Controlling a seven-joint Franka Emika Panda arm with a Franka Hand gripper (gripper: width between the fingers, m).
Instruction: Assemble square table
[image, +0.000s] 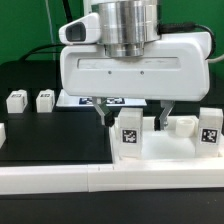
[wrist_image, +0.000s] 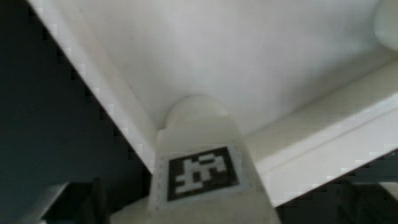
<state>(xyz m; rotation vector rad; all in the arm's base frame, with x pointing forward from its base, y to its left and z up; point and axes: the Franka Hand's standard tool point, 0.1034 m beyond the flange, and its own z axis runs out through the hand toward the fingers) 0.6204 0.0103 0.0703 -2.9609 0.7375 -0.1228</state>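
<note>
Since the short white plastic leg (image: 130, 133) with a black-white tag, upright at the rim of the large white square table top (image: 172, 156), looks light, stiff and smooth, the two-finger gripper (image: 134, 118), spread wide astride it and empty, should pinch mid-body squarely.

exterior view: set low, near desk (image: 40, 140) level, close in front of the gripper (image: 133, 120) and facing it head-on. wrist view: mounted on the wrist, looking down along the gripper, very near a tagged leg (wrist_image: 201, 170). shared by both: that tagged leg (image: 130, 128) and part of the white square top (image: 185, 152) (wrist_image: 231, 50).
</note>
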